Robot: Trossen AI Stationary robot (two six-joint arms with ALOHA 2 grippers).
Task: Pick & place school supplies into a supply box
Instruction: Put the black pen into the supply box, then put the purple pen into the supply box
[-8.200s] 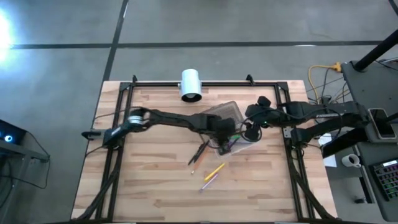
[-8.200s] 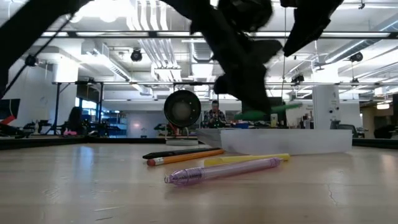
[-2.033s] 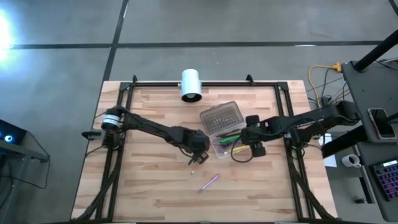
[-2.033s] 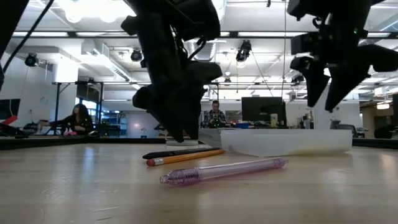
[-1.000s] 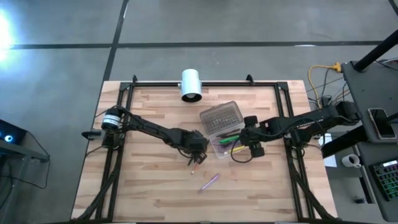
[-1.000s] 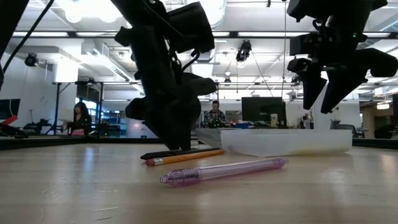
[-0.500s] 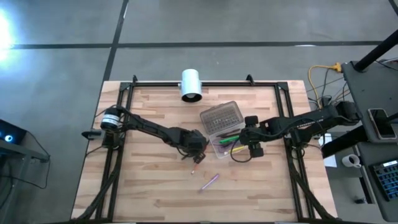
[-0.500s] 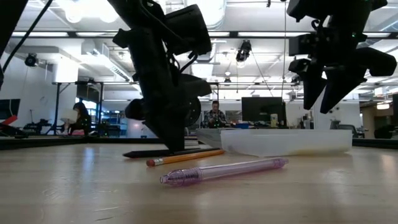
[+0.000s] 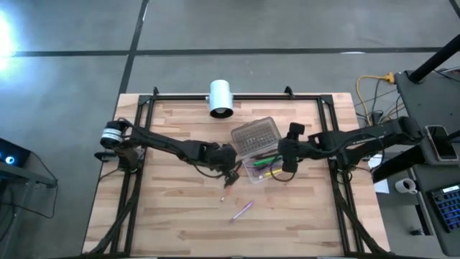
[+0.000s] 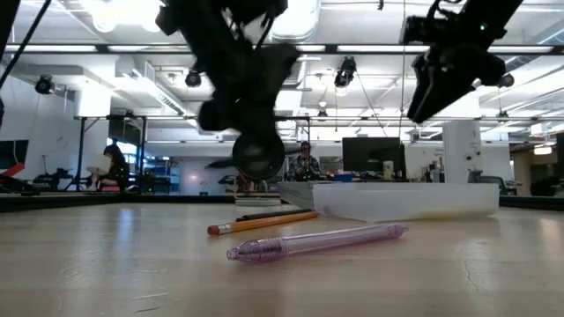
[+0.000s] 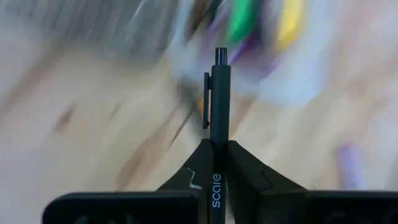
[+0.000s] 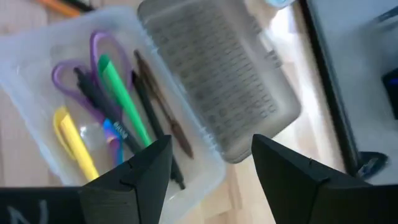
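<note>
left tool (image 11: 214, 163): clamped on black pen (image 11: 217, 112), lifted off desk (image 9: 172, 208), just beside box
right tool (image 12: 208, 165): jaws wide, empty, above supply box (image 12: 74, 93)
box: mid desk, lid open; scissors (image 12: 81, 81), green, yellow pens inside
desk: orange pencil (image 10: 260, 224), purple pen (image 10: 317, 241) lying loose

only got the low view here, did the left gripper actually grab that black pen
Observer: Yes. In the left wrist view the left gripper is shut on the black pen.
Operator: where is it heading
Observer: From above, it hangs just left of the box.
Operator: whats in the box already
Observer: The right wrist view shows a green pen, a yellow pen and purple scissors inside.
Operator: and the right gripper
Observer: Open, over the box, lid folded back.
</note>
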